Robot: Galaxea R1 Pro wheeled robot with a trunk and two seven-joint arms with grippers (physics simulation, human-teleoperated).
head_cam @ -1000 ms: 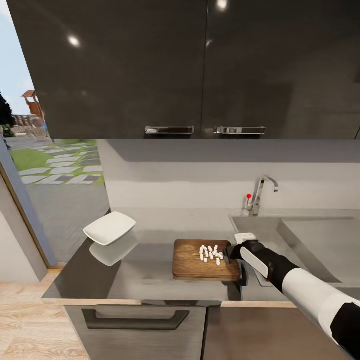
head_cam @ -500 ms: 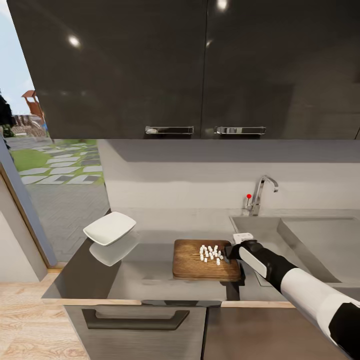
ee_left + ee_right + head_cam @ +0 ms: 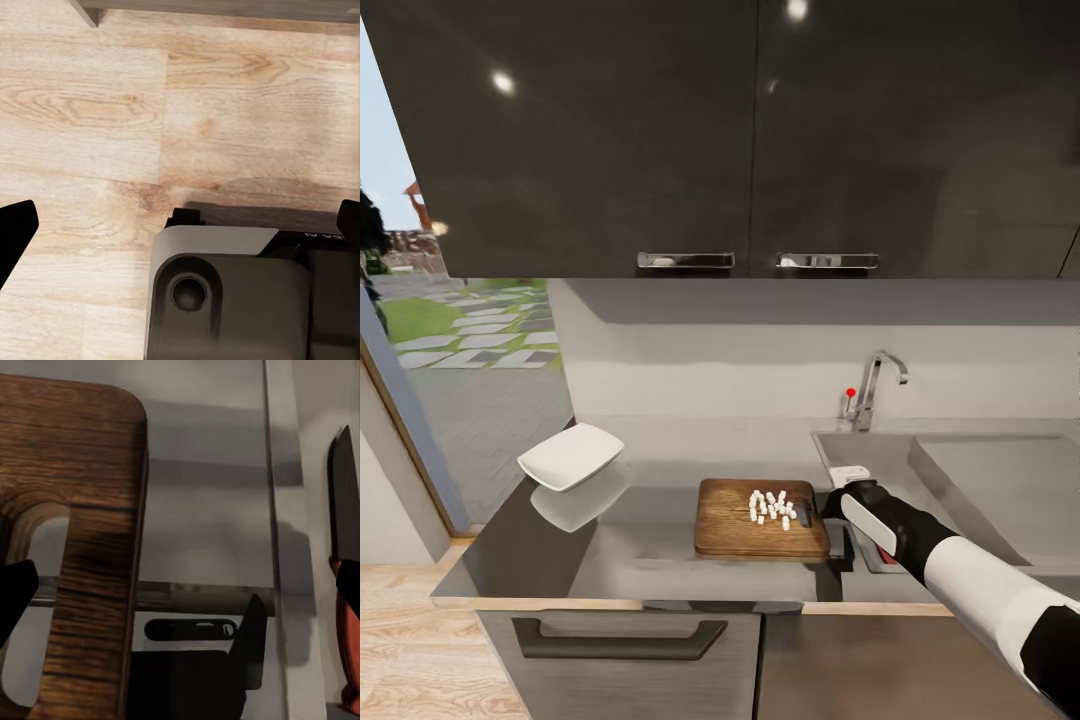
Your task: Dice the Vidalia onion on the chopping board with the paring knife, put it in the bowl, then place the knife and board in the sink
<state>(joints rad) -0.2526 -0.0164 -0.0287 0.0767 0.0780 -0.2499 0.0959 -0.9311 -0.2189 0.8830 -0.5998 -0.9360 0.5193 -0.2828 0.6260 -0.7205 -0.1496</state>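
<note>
Grey surface [image 3: 650, 535] under dark wall cabinets [image 3: 740, 140]. Brown chopping board [image 3: 735, 520] flat near the front edge, just left of the sink [image 3: 960, 480]; diced onion [image 3: 772, 508] clustered just right of the board's middle. White bowl [image 3: 570, 455] well apart, at the surface's far left end. Chrome tap [image 3: 875, 385] with red knob behind the sink's left corner.

Right gripper [image 3: 822, 503] at the board's right edge, by the handle slot [image 3: 41, 585]; jaws spread wide, one tip toward the slot and one toward the paring knife [image 3: 346, 585], nothing held. Knife, red handle and dark blade, past the sink's rim on the basin side; a sliver of red visible beside the forearm from the head camera.

Left gripper [image 3: 180, 225] over wooden floor [image 3: 225, 112] and the robot's dark base [image 3: 240, 300]; jaws wide apart, empty.
</note>
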